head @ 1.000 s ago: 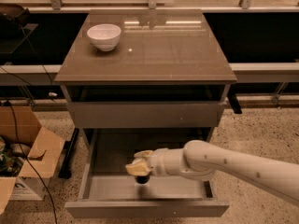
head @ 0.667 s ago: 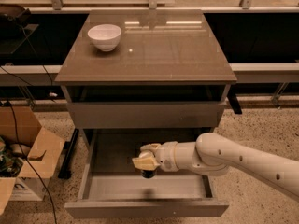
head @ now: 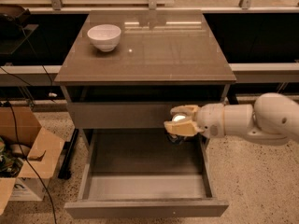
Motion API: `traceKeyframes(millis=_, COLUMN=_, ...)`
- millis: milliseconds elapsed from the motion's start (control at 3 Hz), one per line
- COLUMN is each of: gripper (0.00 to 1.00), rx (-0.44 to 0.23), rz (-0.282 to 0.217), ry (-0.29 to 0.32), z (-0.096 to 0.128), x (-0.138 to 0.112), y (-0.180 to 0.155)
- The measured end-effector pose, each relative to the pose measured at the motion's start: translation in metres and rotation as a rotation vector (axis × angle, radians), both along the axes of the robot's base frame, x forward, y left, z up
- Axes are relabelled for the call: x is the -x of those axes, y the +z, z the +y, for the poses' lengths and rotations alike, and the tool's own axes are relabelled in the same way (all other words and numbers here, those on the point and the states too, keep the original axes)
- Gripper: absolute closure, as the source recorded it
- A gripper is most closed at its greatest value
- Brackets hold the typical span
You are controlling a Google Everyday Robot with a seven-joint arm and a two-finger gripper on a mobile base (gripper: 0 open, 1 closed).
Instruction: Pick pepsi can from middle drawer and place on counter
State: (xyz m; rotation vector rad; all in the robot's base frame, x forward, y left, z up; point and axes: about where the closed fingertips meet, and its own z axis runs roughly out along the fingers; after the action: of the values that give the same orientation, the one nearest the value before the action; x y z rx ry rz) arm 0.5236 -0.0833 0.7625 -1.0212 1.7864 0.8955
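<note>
Pepsi can (head: 178, 119), silver top showing, clasped between the two tan fingers (head: 183, 110) of the gripper (head: 171, 119). The can hangs above the right rear part of the open middle drawer (head: 145, 208), level with the closed drawer front (head: 117, 115) above it. The arm enters from the right. A white bowl (head: 104, 36) stands at the left rear of the counter (head: 159, 55). A cardboard box (head: 35, 153) sits on the floor at left.

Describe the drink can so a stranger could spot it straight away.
Find the brown cabinet's glossy counter, then the open drawer below it. Above the drawer's right rear, the gripper is shut on the drink can. It is small, dark, silver-topped, unlike the bigger white bowl on the counter.
</note>
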Motion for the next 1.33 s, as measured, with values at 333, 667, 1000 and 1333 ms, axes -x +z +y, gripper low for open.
traceKeyframes(millis=333, gripper=1.0, rx=0.049, rz=-0.084, ry=0.02, z=-0.03, x=-0.02, y=0.076)
traceKeyframes(millis=667, gripper=1.0, rx=0.144, rz=-0.141, ry=0.026, z=-0.045, x=-0.054, y=0.135)
traceKeyframes(millis=1000, gripper=1.0, rx=0.145, rz=-0.203, ry=0.018, z=-0.043, x=-0.073, y=0.168)
traceKeyframes(millis=1333, gripper=1.0, rx=0.145, rz=-0.203, ry=0.018, z=-0.043, x=-0.072, y=0.168)
